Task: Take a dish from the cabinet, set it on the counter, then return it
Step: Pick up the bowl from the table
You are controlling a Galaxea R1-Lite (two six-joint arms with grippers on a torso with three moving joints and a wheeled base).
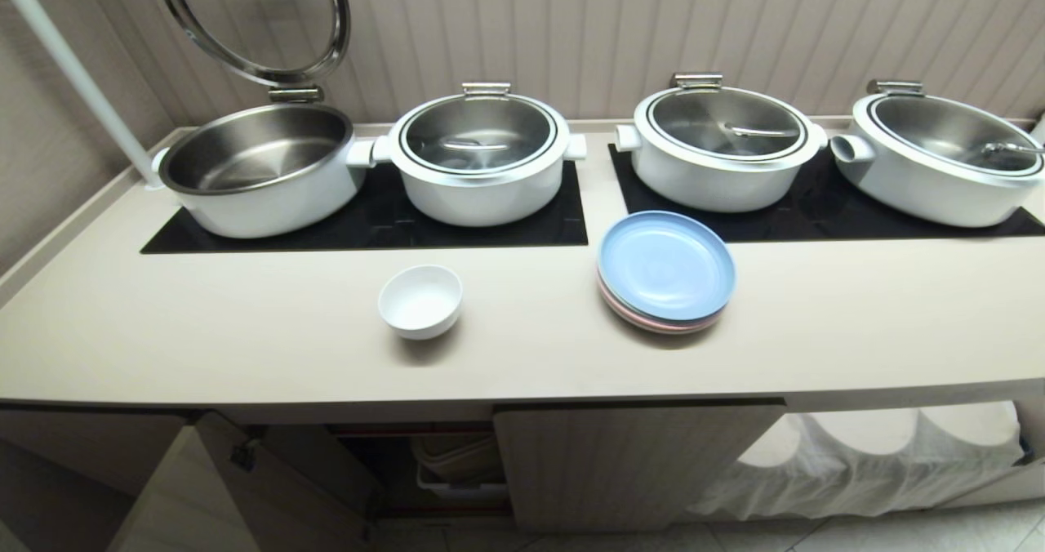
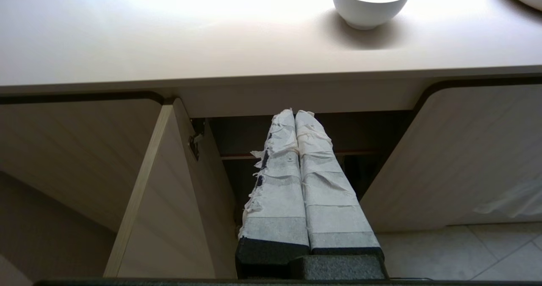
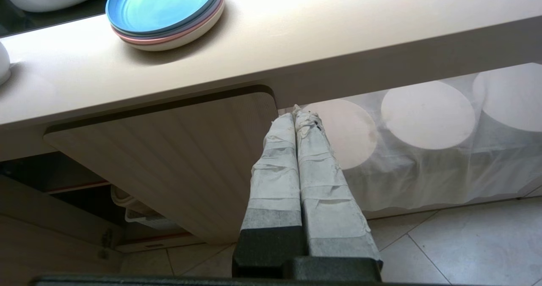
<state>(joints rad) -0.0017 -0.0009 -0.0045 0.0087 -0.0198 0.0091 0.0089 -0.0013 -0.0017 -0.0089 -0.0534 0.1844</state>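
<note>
Open cabinet door (image 2: 161,193) at seven o'clock, swung into the reach path: likely snag for a rising arm. Left tool (image 2: 295,113) pressed shut, empty, low before the cabinet (image 2: 296,133). White bowl (image 1: 420,300) upright on the counter (image 1: 245,331), nine o'clock of the blue plate stack (image 1: 666,270); glossy, liable to slip. Right tool (image 3: 295,113) likewise shut, empty.

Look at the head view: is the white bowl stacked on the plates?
No. The bowl stands alone on the counter, apart from the plates.

The dish (image 1: 420,300) sits on the counter (image 1: 204,331), left of the plates (image 1: 665,270).
</note>
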